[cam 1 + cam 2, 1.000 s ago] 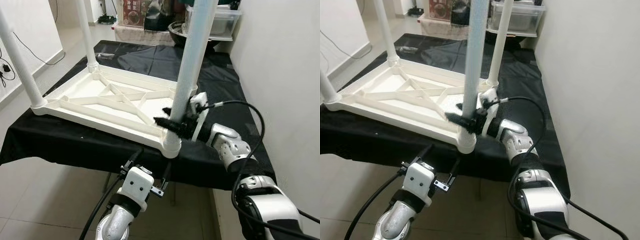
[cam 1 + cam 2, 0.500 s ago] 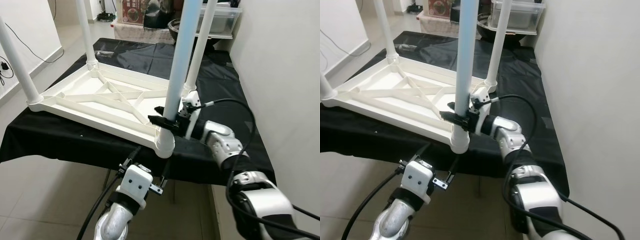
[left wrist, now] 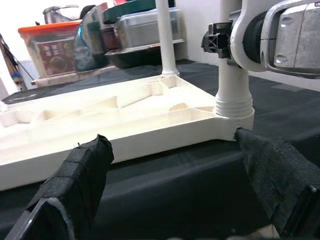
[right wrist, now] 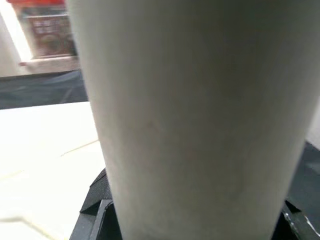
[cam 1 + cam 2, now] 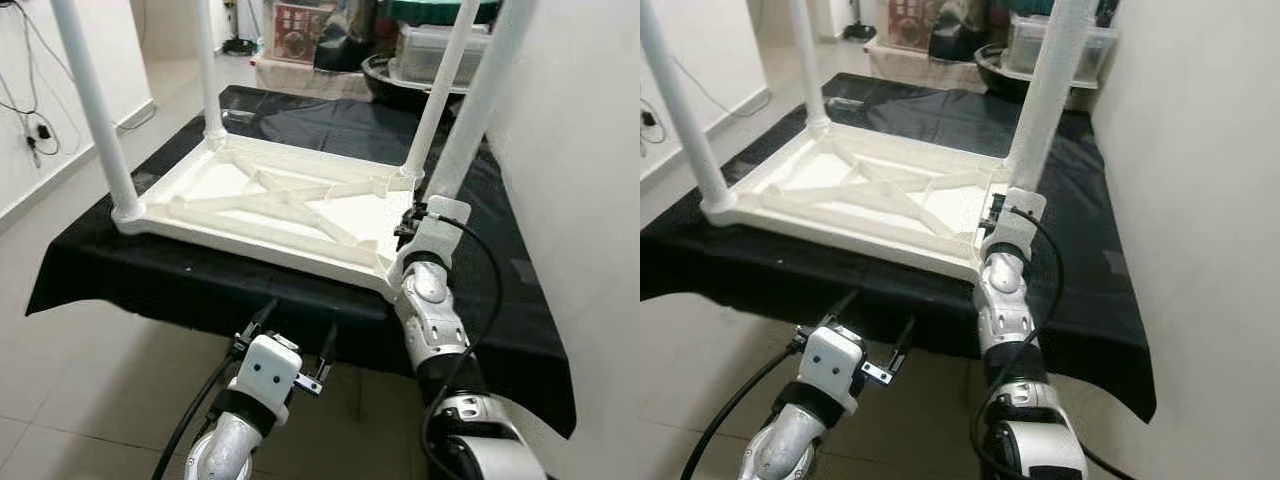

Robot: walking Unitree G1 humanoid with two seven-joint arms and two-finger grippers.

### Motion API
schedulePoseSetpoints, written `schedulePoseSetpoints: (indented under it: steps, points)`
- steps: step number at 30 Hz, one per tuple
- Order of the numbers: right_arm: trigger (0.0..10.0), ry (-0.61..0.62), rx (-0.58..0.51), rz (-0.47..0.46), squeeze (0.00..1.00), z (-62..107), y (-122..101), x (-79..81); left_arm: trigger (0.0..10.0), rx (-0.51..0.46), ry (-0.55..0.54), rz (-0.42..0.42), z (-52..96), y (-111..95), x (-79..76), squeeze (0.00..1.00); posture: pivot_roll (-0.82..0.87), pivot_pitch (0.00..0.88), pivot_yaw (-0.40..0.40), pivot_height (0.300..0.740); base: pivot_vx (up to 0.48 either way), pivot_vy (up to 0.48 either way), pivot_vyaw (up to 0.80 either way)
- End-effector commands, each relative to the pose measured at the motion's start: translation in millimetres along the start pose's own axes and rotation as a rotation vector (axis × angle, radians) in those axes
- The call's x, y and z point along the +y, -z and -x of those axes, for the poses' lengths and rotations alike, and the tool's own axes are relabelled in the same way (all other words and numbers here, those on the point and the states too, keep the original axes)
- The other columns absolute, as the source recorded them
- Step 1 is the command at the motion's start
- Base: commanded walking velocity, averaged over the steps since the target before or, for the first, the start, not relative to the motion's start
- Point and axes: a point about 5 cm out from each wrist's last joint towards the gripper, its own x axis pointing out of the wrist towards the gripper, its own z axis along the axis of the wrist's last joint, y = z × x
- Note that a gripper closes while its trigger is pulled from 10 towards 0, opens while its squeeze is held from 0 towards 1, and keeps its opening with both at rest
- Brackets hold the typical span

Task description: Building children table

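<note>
Nearby, table leg (image 5: pixel 470 125) beside wall (image 5: pixel 580 150)

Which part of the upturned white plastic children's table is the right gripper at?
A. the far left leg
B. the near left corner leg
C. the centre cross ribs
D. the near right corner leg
D: the right gripper sits at the near right corner leg of the white plastic table, its fingers either side of the tube.

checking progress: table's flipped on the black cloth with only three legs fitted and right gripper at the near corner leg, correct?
Not three: the left eye view shows four legs fitted on the upturned table. The right gripper is at the near corner leg, as you said.
</note>
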Motion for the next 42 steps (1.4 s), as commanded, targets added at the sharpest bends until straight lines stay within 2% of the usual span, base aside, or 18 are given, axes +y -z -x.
schedulePoseSetpoints:
  steps: [1, 2, 3, 4, 5, 6, 12, 13, 21, 22, 23, 24, 27, 28, 31, 38, 41, 42]
  points:
    - [0.0, 0.072, 0.056, -0.075, 0.0, -0.2, 5.8, -1.9, 10.0, 0.027, 0.008, 0.004, 1.3, 4.8, -1.8, 0.0, 0.11, 0.12, -0.093, 0.74, 0.0, 0.0, 0.0]
    - [0.0, 0.072, 0.056, -0.075, 0.0, -0.2, 5.8, -1.9, 10.0, 0.027, 0.008, 0.004, 1.3, 4.8, -1.8, 0.0, 0.11, 0.12, -0.093, 0.74, 0.0, 0.0, 0.0]
    - [6.6, 0.053, 0.055, -0.076, 0.0, 0.5, 5.8, 3.3, 10.0, 0.027, 0.007, 0.003, 1.3, 4.7, -1.7, 0.0, 0.11, 0.12, -0.091, 0.74, 0.0, 0.0, 0.0]
    - [6.6, 0.053, 0.055, -0.076, 0.0, 0.5, 5.8, 3.3, 10.0, 0.027, 0.007, 0.003, 1.3, 4.7, -1.7, 0.0, 0.11, 0.12, -0.091, 0.74, 0.0, 0.0, 0.0]
    - [10.0, 0.029, 0.051, -0.072, 0.0, 1.0, 5.2, 7.6, 10.0, 0.027, 0.008, 0.004, 1.2, 4.7, -1.7, 0.0, 0.11, 0.12, -0.092, 0.74, 0.0, 0.0, 0.0]
    - [10.0, 0.003, 0.023, -0.068, 1.0, 1.8, 2.5, 11.7, 10.0, 0.028, 0.008, 0.004, 1.3, 4.8, -1.9, 0.0, 0.11, 0.12, -0.092, 0.74, 0.0, 0.0, 0.0]
    - [10.0, -0.029, -0.033, -0.061, 1.0, 2.1, -4.5, 13.9, 10.0, 0.03, 0.01, 0.005, 1.4, 5.0, -2.2, 0.0, 0.1, 0.12, -0.091, 0.74, 0.0, 0.0, 0.0]
    - [10.0, -0.094, -0.112, -0.055, 0.0, -6.2, -17.4, 3.2, 10.0, 0.031, 0.01, 0.007, 1.1, 5.4, -2.5, 0.0, 0.1, 0.118, -0.091, 0.74, 0.0, 0.0, 0.0]
    - [10.0, -0.287, -0.107, -0.048, 0.0, -15.8, -23.0, -4.2, 10.0, 0.032, 0.013, 0.009, 0.2, 6.2, -2.6, 0.0, 0.1, 0.112, -0.088, 0.74, 0.0, 0.0, 0.0]
    - [10.0, -0.437, -0.05, -0.075, 0.0, -20.7, -19.7, -8.4, 10.0, 0.034, 0.018, 0.012, -0.5, 7.0, -3.0, 0.0, 0.1, 0.109, -0.088, 0.74, 0.0, 0.0, 0.0]
    - [10.0, -0.437, -0.05, -0.075, 0.0, -20.7, -19.7, -8.4, 10.0, 0.034, 0.018, 0.012, -0.5, 7.0, -3.0, 0.0, 0.1, 0.109, -0.088, 0.74, 0.0, 0.0, 0.0]
    - [10.0, -0.592, 0.001, -0.109, 0.0, -23.3, -18.1, -12.0, 10.0, 0.037, 0.024, 0.013, -1.0, 7.7, -3.6, 0.0, 0.1, 0.108, -0.086, 0.74, 0.0, 0.0, 0.0]
    - [10.0, -0.692, 0.029, -0.133, 0.0, -24.1, -17.7, -14.7, 10.0, 0.039, 0.028, 0.014, -1.3, 8.3, -4.2, 0.0, 0.1, 0.107, -0.084, 0.74, 0.0, 0.0, 0.0]
    - [10.0, -0.88, 0.075, -0.136, 0.0, -19.2, -16.5, -10.6, 10.0, 0.04, 0.03, 0.014, -1.6, 8.7, -4.4, 0.0, 0.1, 0.105, -0.087, 0.74, 0.0, 0.0, 0.0]
    - [10.0, -1.194, 0.164, -0.107, 0.0, -3.8, -11.1, -0.2, 10.0, 0.039, 0.033, 0.015, -2.0, 8.7, -5.0, 0.0, 0.11, 0.106, -0.09, 0.74, 0.0, 0.0, 0.0]
    - [10.0, -1.439, 0.21, -0.058, 0.0, 17.3, 0.0, 18.6, 10.0, 0.037, 0.032, 0.014, -1.8, 8.1, -4.9, 0.0, 0.11, 0.109, -0.092, 0.74, 0.0, 0.0, 0.0]
    - [10.0, -1.458, 0.211, -0.058, 0.0, 18.6, 1.0, 21.1, 10.0, 0.037, 0.032, 0.014, -1.8, 8.1, -4.7, 0.0, 0.11, 0.109, -0.092, 0.74, 0.0, 0.0, 0.0]
    - [3.3, -1.453, 0.21, -0.058, 0.0, 19.1, 2.4, 24.4, 10.0, 0.037, 0.033, 0.013, -1.6, 8.0, -4.7, 0.0, 0.11, 0.11, -0.09, 0.74, 0.0, 0.0, 0.0]
